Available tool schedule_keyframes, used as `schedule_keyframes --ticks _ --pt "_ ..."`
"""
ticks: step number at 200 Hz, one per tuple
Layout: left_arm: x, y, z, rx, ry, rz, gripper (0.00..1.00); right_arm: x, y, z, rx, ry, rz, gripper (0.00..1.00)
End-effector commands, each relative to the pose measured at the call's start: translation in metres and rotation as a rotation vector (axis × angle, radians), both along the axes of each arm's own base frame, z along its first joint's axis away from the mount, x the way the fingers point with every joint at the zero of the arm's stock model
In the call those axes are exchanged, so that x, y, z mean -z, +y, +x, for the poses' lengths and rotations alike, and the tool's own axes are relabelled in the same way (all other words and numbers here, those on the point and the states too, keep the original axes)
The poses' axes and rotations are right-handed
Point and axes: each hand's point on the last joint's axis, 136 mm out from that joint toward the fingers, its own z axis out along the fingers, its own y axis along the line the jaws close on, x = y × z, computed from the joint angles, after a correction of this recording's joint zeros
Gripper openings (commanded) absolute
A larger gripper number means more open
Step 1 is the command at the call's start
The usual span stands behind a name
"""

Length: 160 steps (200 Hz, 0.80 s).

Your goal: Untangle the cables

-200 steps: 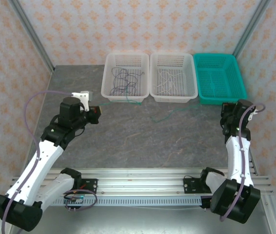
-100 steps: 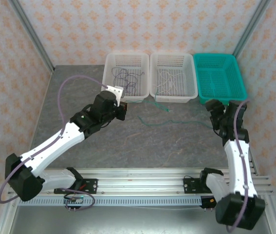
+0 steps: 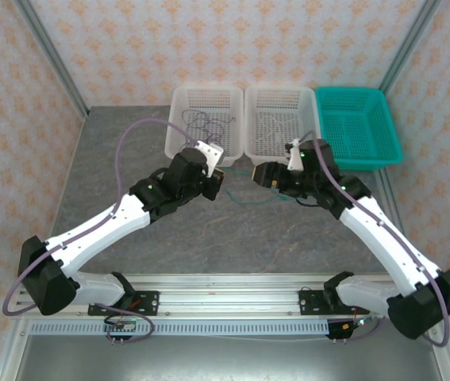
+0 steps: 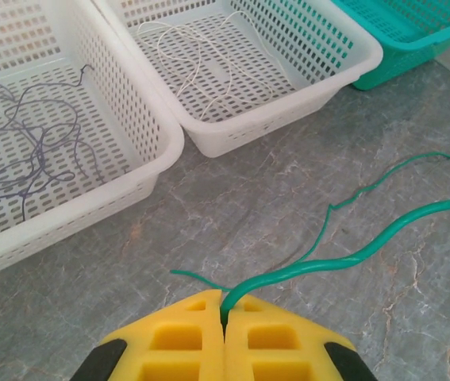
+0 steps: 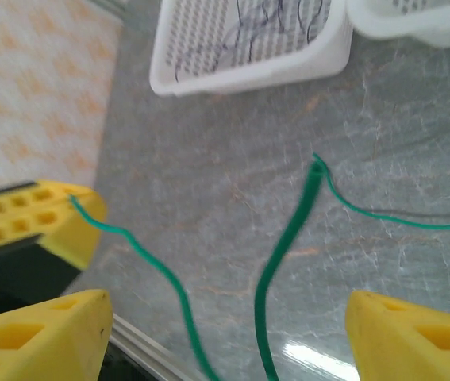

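My left gripper [image 4: 225, 305] is shut on the green cable [image 4: 351, 258], which leaves its yellow fingertips and runs right across the grey table. From above, the left gripper [image 3: 217, 181] sits in front of the white baskets, with the green cable [image 3: 248, 196] trailing right. My right gripper [image 3: 261, 175] faces it, open. Two strands of the green cable [image 5: 288, 238] pass between its spread jaws [image 5: 225, 305] without touching them. The dark purplish cable [image 4: 26, 151] lies in the left white basket. The white cable [image 4: 201, 67] lies in the middle one.
Three baskets line the back of the table: left white [image 3: 178, 151], middle white [image 3: 284, 161], teal [image 3: 359, 163] on the right. The left gripper's yellow fingers [image 5: 34, 218] appear in the right wrist view. Patterned walls enclose the table.
The right arm swung from the right edge to the table's middle and its gripper opened. The left arm carried the green cable rightward toward the baskets.
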Motion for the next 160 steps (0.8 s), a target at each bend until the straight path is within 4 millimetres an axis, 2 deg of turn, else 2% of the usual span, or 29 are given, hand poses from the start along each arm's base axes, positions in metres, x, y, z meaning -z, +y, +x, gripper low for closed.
schedule_keyframes --ticks 1,8,20,32,40,60,71,85,98,116,125,141,160 --pt "-0.018 -0.005 -0.001 0.027 -0.041 -0.006 0.0 -0.001 0.011 -0.005 -0.076 -0.038 -0.068 0.61" --pt "-0.018 -0.005 -0.001 0.026 -0.043 -0.002 0.0 -0.004 0.013 -0.004 -0.082 -0.05 -0.063 0.49" --pt "-0.017 -0.003 0.0 0.017 -0.043 0.009 0.0 -0.004 0.013 0.0 -0.068 -0.065 -0.06 0.21" --pt "-0.017 -0.001 0.002 0.005 -0.045 0.023 0.0 -0.004 0.008 0.008 -0.015 -0.088 -0.072 0.0" --pt "-0.017 0.001 0.002 -0.006 -0.047 0.025 0.01 -0.005 0.001 0.013 0.034 -0.107 -0.08 0.0" --pt "-0.026 0.006 0.001 -0.033 -0.07 -0.011 0.38 -0.009 -0.021 0.025 0.18 -0.166 -0.096 0.0" --pt "-0.035 0.01 -0.003 -0.044 -0.087 -0.043 0.5 -0.008 -0.044 0.037 0.312 -0.182 -0.098 0.0" --pt "-0.043 0.015 -0.009 -0.053 -0.099 -0.075 0.56 -0.003 -0.071 0.053 0.448 -0.166 -0.023 0.0" --pt "-0.05 0.019 -0.016 -0.048 -0.1 -0.097 0.57 0.0 -0.094 0.071 0.54 -0.153 0.109 0.0" --pt "-0.056 0.022 -0.026 -0.037 -0.095 -0.135 0.58 0.008 -0.139 0.096 0.705 -0.158 0.291 0.0" --pt "-0.058 0.025 -0.032 -0.035 -0.093 -0.16 0.62 0.011 -0.163 0.106 0.781 -0.175 0.341 0.0" --pt "-0.063 0.031 -0.041 -0.041 -0.097 -0.202 0.76 0.02 -0.205 0.123 0.895 -0.199 0.326 0.0" --pt "-0.067 0.041 -0.051 -0.054 -0.107 -0.238 0.88 0.03 -0.24 0.147 0.967 -0.215 0.227 0.0"
